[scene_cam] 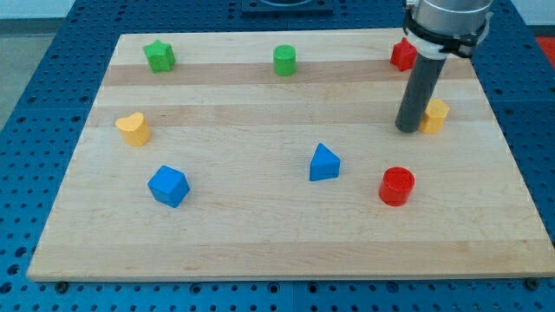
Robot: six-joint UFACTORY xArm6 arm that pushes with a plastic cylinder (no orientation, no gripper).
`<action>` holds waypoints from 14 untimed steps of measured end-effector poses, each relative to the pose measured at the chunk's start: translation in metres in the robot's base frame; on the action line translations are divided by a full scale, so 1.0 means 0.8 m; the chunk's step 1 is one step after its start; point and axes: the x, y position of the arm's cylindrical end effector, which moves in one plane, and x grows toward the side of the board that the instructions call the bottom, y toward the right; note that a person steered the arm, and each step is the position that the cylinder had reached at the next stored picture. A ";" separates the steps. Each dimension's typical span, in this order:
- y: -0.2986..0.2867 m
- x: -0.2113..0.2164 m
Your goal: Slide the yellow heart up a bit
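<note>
Camera view, single frame. Pale wooden bench (277,234) on blue pegboard. Target: yellow heart-shaped plastic block (133,128), near the bench's left edge, roughly mid-height in the view. All positions below given relative to that yellow heart.

- Green star-shaped block (159,56): above, slightly right.
- Blue cube-like block (168,185): below, slightly right.
- Green cylinder (284,61): up and right, well apart.
- Blue triangular block (324,163): right and a little lower.
- Red cylinder (397,186): far right, lower.
- Small yellow block (435,115), shape unclear: far right, about level.
- Red block (401,55), partly hidden by the arm: far right, higher.

No claw fitted: nothing opens or closes, nothing held. Dark rod only; my tip (408,130) touching or just beside the small yellow block's left side, far right of the yellow heart, well apart from it.

Step in hand, judged: approach not begun. Suggested: leave the small yellow block without nudging it, cross leftward passing between the green cylinder and the blue triangular block, settle just below the yellow heart, centred on its lower edge, then push short and straight toward the view's top. Stop well before the green star. Off-centre contact likely to spin the heart.

Arm pose: rod upright, descending from the grey wrist (447,22) at the view's top right.
</note>
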 end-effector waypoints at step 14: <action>-0.482 0.021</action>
